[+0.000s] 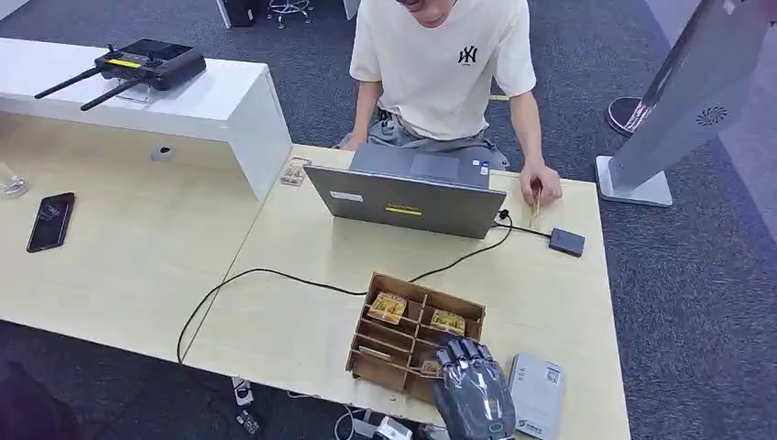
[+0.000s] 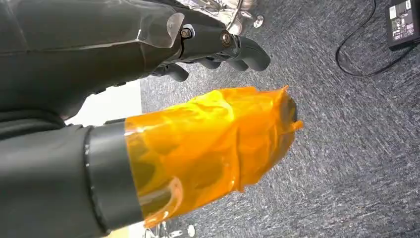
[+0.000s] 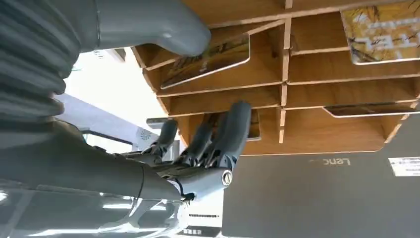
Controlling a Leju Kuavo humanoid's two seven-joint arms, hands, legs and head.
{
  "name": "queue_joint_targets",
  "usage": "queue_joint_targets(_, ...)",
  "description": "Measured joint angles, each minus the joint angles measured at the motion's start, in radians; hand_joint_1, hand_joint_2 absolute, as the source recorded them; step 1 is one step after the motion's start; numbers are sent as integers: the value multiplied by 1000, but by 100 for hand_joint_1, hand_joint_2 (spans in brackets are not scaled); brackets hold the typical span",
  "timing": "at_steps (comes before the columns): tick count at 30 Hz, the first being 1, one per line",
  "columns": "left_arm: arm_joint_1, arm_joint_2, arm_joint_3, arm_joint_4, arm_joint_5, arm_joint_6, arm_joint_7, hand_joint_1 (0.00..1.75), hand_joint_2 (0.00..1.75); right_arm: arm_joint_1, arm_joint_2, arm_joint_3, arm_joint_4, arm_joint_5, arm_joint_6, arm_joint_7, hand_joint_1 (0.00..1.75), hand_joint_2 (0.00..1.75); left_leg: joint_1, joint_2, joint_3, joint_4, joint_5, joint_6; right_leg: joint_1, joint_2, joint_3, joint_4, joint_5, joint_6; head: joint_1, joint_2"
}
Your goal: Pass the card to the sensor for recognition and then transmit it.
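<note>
Plywood box (image 1: 417, 335): open divided tray on the pale table (image 1: 293, 302), directly under and ahead of the right hand; several compartments, thin partitions.
Left hand (image 2: 218, 49): seen from its own wrist camera, hanging over grey carpet; dark fingers extended, nothing visible in them. Orange tape wraps the thumb (image 2: 213, 148).
Black phone (image 1: 50, 221): lying flat on the table, far to the left of the right hand.
Remote controller (image 1: 137, 64): black, two antennas, on the white raised counter, far left and well beyond the hand.
Cable (image 1: 275, 275): black, runs across the table from left of the box, behind it, toward the laptop.
Laptop (image 1: 408, 197): grey, lid open with its back to the robot, beyond the box.
Cards (image 1: 388, 307): yellow-printed, standing in the far compartments of the box, just ahead of the fingertips; another card (image 3: 208, 57) sits in the slot beside the thumb.
Right hand (image 1: 470, 390): at the near right corner of the box, fingers (image 3: 233, 131) spread apart and reaching into a compartment, thumb lying over the box edge. Whether any finger touches a card I cannot tell; nothing is clamped.
Person (image 1: 440, 64): white T-shirt, seated behind the laptop, one hand on the table to the right of it.
Sensor (image 1: 566, 242): small dark flat block, cabled, beyond and right of the hand, near the person's hand.
Grey device (image 1: 537, 394): flat, labelled, just right of the right hand.
</note>
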Motion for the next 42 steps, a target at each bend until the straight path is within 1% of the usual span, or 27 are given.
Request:
queue_joint_targets(1,0,0,0,0,0,0,0,0,0,0,0,0,1,0,0,0,70,175,0,0,0,0,0,0,0,0,0,0,0,0,0,0)
queue_joint_targets(2,0,0,0,0,0,0,0,0,0,0,0,-1,2,1,0,0,75,175,0,0,0,0,0,0,0,0,0,0,0,0,0,0)
queue_joint_targets(4,0,0,0,0,0,0,0,0,0,0,0,-3,4,2,0,1,77,175,0,0,0,0,0,0,0,0,0,0,0,0,0,0)
queue_joint_targets(6,0,0,0,0,0,0,0,0,0,0,0,-4,5,2,0,1,86,175,0,0,0,0,0,0,0,0,0,0,0,0,0,0)
queue_joint_targets(8,0,0,0,0,0,0,0,0,0,0,0,-5,6,3,0,2,84,175,0,0,0,0,0,0,0,0,0,0,0,0,0,0)
queue_joint_targets(12,0,0,0,0,0,0,1,0,0,0,1,-6,6,5,1,7,96,175,0,0,0,0,0,0,0,0,0,0,0,0,0,0)
queue_joint_targets(13,0,0,0,0,0,0,1,0,0,0,2,-6,6,5,3,9,96,175,0,0,0,0,0,0,0,0,0,0,0,0,0,0)
queue_joint_targets(15,0,0,0,0,0,0,1,0,0,0,2,-7,6,5,4,10,106,175,0,0,0,0,0,0,0,0,0,0,0,0,0,0)
queue_joint_targets(19,0,-1,0,0,0,0,3,0,0,1,2,-8,7,5,4,14,113,175,0,0,0,0,0,0,0,0,0,0,0,0,0,0)
queue_joint_targets(20,0,-1,0,0,0,0,3,0,0,1,2,-8,7,5,4,16,127,175,0,0,0,0,0,0,0,0,0,0,0,0,0,0)
queue_joint_targets(21,0,-1,0,0,0,0,3,0,0,1,2,-9,7,5,4,17,134,175,0,0,0,0,0,0,0,0,0,0,0,0,0,0)
queue_joint_targets(22,0,-2,0,0,0,0,4,0,0,1,2,-10,7,5,4,17,134,175,0,0,0,0,0,0,0,0,0,0,0,0,0,0)
queue_joint_targets(23,0,-2,0,0,0,0,6,0,0,2,2,-11,7,5,5,17,141,175,0,0,0,0,0,0,0,0,0,0,0,0,0,0)
queue_joint_targets(26,0,-2,0,0,0,0,8,0,0,2,2,-14,7,5,7,19,169,175,0,0,0,0,0,0,0,0,0,0,0,0,0,0)
queue_joint_targets(27,0,-2,0,0,0,0,9,0,0,2,3,-15,7,5,7,19,173,175,0,0,0,0,0,0,0,0,0,0,0,0,0,0)
queue_joint_targets(28,0,-2,0,0,-1,0,9,0,0,2,3,-15,7,5,7,20,173,175,0,0,0,0,0,0,0,0,0,0,0,0,0,0)
queue_joint_targets(29,0,-2,0,0,-1,0,9,0,0,2,3,-16,6,5,7,20,169,175,0,0,0,0,0,0,0,0,0,0,0,0,0,0)
queue_joint_targets(31,0,-2,0,0,0,0,9,0,0,2,3,-16,6,5,7,20,175,175,0,0,0,0,0,0,0,0,0,0,0,0,0,0)
queue_joint_targets(32,0,-2,0,0,-1,0,9,0,0,2,3,-16,6,5,7,20,169,175,0,0,0,0,0,0,0,0,0,0,0,0,0,0)
queue_joint_targets(33,0,-2,0,0,0,0,9,0,0,2,3,-16,6,5,7,20,173,175,0,0,0,0,0,0,0,0,0,0,0,0,0,0)
queue_joint_targets(35,0,-2,0,0,-1,0,9,0,0,2,3,-17,6,5,7,20,175,175,0,0,0,0,0,0,0,0,0,0,0,0,0,0)
queue_joint_targets(36,0,-2,0,0,0,0,9,0,0,2,3,-18,6,5,7,20,171,175,0,0,0,0,0,0,0,0,0,0,0,0,0,0)
queue_joint_targets(39,0,-3,0,0,0,0,9,0,0,2,3,-21,6,4,7,20,175,175,0,0,0,0,0,0,0,0,0,0,0,0,0,0)
queue_joint_targets(42,0,-5,0,0,0,1,9,0,0,2,3,-24,5,-3,3,23,173,175,0,0,0,0,0,0,0,0,0,0,0,0,0,0)
